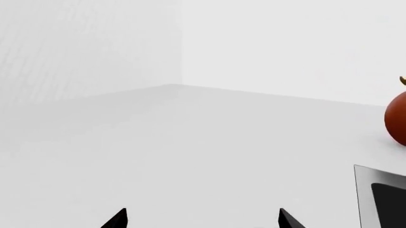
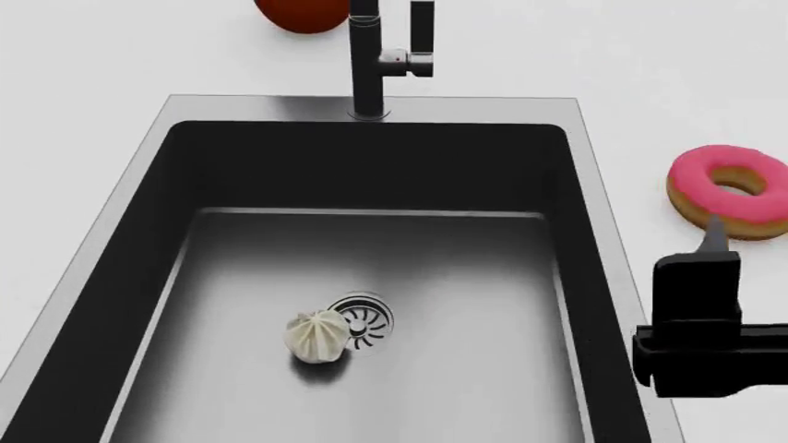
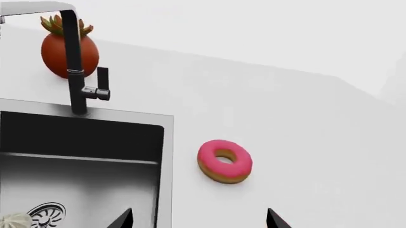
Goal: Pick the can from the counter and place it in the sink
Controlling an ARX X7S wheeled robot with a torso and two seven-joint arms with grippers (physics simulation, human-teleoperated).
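Observation:
The can shows in no view. The sink (image 2: 369, 109) fills the head view, with dark walls, a steel floor, a round drain (image 2: 365, 323) and a dark faucet (image 2: 369, 55) at its far rim. The white counter (image 2: 640, 55) surrounds it. My right gripper (image 3: 198, 219) is open and empty, hovering above the counter beside the sink's right rim (image 3: 127, 115). My right arm's black wrist (image 2: 697, 323) shows at the head view's right. My left gripper (image 1: 201, 219) is open and empty over bare counter (image 1: 190, 142), with a sink corner (image 1: 364, 190) nearby.
A pink frosted donut (image 2: 729, 189) lies on the counter right of the sink, ahead of my right gripper (image 3: 225, 161). A red tomato-like fruit (image 2: 302, 11) sits behind the faucet (image 3: 68, 52). A white garlic-like bulb (image 2: 319, 337) lies by the drain.

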